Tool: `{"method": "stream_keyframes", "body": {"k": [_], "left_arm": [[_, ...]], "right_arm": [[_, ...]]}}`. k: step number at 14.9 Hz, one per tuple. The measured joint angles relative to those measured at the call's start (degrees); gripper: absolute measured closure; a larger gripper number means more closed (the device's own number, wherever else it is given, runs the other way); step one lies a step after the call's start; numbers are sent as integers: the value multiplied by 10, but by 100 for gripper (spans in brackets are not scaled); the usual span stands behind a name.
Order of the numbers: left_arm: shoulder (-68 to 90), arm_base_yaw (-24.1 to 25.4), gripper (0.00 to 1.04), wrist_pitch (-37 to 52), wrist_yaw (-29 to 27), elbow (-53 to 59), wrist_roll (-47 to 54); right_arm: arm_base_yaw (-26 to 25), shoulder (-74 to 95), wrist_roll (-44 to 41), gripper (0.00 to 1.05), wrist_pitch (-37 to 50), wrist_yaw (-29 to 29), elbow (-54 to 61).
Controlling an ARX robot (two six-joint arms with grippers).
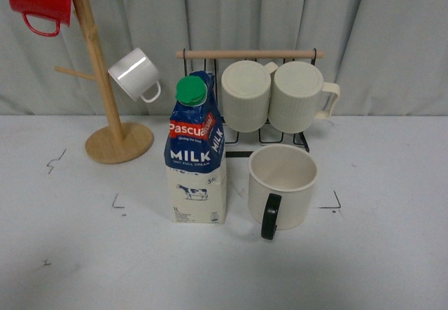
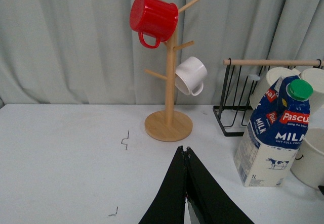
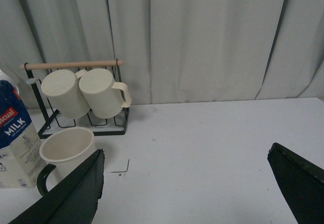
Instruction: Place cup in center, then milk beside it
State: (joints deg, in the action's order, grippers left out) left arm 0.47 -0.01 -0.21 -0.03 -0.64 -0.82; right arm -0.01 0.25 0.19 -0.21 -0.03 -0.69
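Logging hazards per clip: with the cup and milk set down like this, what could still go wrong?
1. The cup and milk stand close together; a pincer passing between could tip the tall carton.
2. The cup's black handle juts toward the robot, where the open right pincer might snag it.
3. The rack of mugs sits right behind, easily bumped.

Light: soft, even, diffuse from overhead; my three views moderately bright.
Shadows: faint, short beside milk (image 1: 197,157) and cup (image 1: 282,186) on table (image 1: 378,254).
Glare: small highlights on red mug (image 2: 152,18).
Focus: front view slightly soft; my right gripper fingers (image 3: 298,186) blurred, dark.
Edge distortion: none evident.
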Motion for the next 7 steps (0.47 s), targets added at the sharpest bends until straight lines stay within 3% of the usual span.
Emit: {"method": "stream_keyframes", "body": {"k": [4,6,7], "left_arm": [[0,0,102,0,0,0,0],[0,0,92,0,0,0,0],[0,0,68,0,0,0,0]], "right_arm": [[0,0,0,6,0,0,0],[0,0,0,6,0,0,0],[0,0,0,6,0,0,0]]}}
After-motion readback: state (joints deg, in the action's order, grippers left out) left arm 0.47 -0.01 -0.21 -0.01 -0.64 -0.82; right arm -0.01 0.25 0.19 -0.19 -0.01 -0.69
